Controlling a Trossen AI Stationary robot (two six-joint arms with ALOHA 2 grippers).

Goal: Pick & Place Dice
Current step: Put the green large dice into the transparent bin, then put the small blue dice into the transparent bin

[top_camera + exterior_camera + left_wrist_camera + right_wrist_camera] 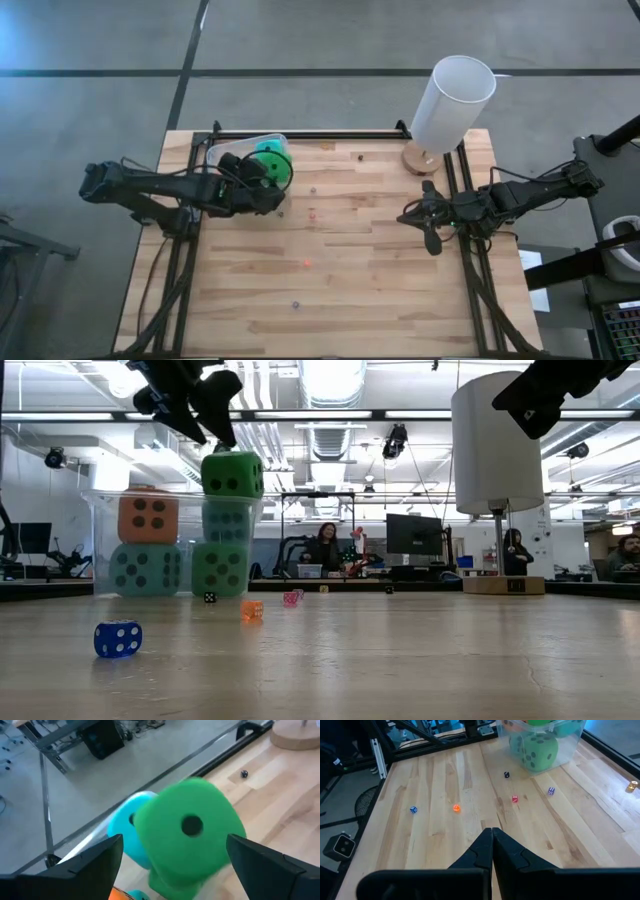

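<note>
We judged the placing step nearly done: our left tool [170, 855], fingers spread, hovered with the top green die [187, 837] between and just below them, on the stack in the tub [570, 742] (right tool [492, 842] pressed together, waiting), so withdrawal upward came next.

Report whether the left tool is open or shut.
Open: the left tool has its fingers spread either side of the top green die.

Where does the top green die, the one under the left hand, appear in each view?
High: top green die in the clear tub, upper left.
Low: top of the stack, upper left.
Left wrist: centre, between the fingers.
Right wrist: cut off at the top edge.
Shared landmark: the tub.
</note>
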